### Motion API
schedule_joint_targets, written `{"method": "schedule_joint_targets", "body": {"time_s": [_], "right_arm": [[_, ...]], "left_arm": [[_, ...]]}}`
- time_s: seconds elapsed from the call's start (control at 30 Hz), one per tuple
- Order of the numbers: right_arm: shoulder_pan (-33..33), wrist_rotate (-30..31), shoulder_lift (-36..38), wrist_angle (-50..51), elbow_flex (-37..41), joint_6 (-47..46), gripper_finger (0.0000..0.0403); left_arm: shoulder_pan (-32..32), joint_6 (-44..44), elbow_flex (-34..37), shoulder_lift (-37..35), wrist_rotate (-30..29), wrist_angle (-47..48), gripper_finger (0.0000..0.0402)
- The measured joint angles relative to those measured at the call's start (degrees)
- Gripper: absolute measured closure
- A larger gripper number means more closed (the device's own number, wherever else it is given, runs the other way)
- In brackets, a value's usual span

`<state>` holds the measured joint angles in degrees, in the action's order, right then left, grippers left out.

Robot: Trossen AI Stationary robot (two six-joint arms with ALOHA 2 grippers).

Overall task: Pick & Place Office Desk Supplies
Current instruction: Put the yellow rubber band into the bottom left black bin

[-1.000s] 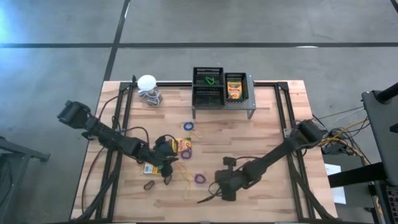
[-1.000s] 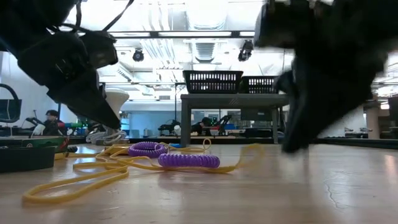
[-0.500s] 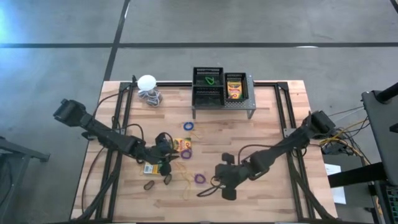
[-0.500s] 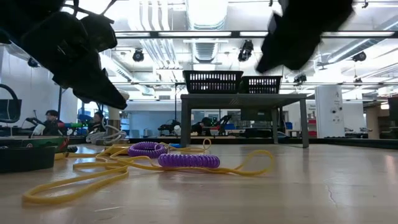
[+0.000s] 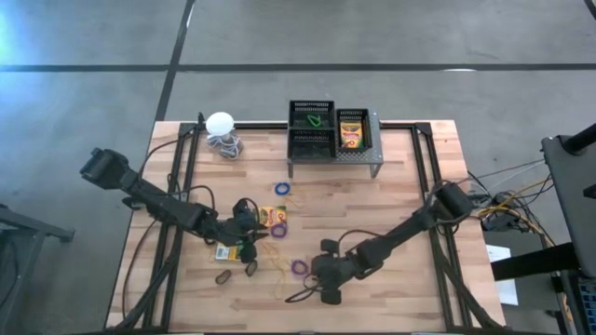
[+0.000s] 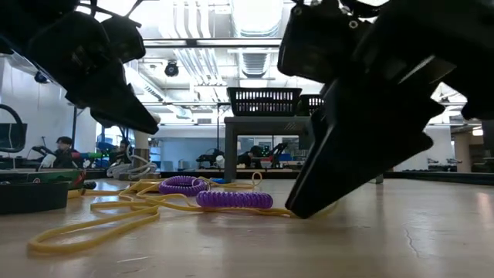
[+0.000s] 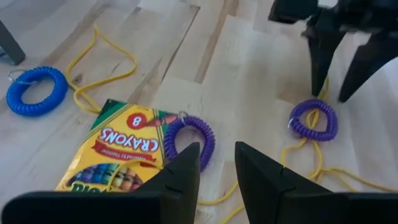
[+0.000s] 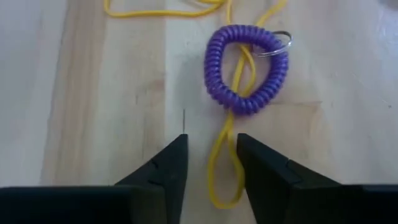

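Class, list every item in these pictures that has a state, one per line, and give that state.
right gripper: open, empty, just short of the purple coil loop
purple coil loop: flat on the table, yellow band threaded through
left gripper: open, empty, over the crayon box
crayon box: closed, lying flat
blue coil loop: flat, untouched
mesh bins: upright on the stand

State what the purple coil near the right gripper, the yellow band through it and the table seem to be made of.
Purple coil: likely flexible plastic, slightly glossy, wound in tight spiral turns, with a small metal ring.
Yellow band: probably rubber, matt, lying in limp loops.
Table: wood, pale, with visible grain and joined strips.
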<state>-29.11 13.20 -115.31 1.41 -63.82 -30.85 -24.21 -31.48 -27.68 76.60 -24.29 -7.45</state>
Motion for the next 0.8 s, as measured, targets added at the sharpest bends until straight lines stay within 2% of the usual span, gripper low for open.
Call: {"method": "schedule_joint_targets", "body": {"time_s": [0.2,0.4,0.5,0.6,0.67,0.8], "right_arm": [[-0.55,-0.11,1.12,3.31,0.43,-2.02,0.0378],[-1.98,-1.94,9.42,20.00,-0.79,-5.00,0.0393],[-1.64,-1.48,15.75,21.14,-3.06,-3.79,0.0394],[-1.04,-0.62,20.28,21.24,-4.96,1.36,0.0394],[-0.68,3.12,22.99,21.05,-6.43,6.22,0.0394],[1.25,14.79,27.53,20.00,-9.88,17.31,0.0394]], "left_arm": [[0.02,-0.02,0.00,0.00,-0.39,-0.22,0.0296],[0.02,-0.02,0.00,0.02,-0.86,-0.39,0.0296],[0.04,-0.02,0.00,0.02,-1.70,-0.55,0.0296],[0.04,-0.06,0.00,0.02,-1.88,-0.65,0.0296],[0.04,-0.26,0.00,0.02,-1.90,-0.59,0.0296],[0.04,-0.42,0.00,0.02,-1.88,-0.55,0.0296]]}}
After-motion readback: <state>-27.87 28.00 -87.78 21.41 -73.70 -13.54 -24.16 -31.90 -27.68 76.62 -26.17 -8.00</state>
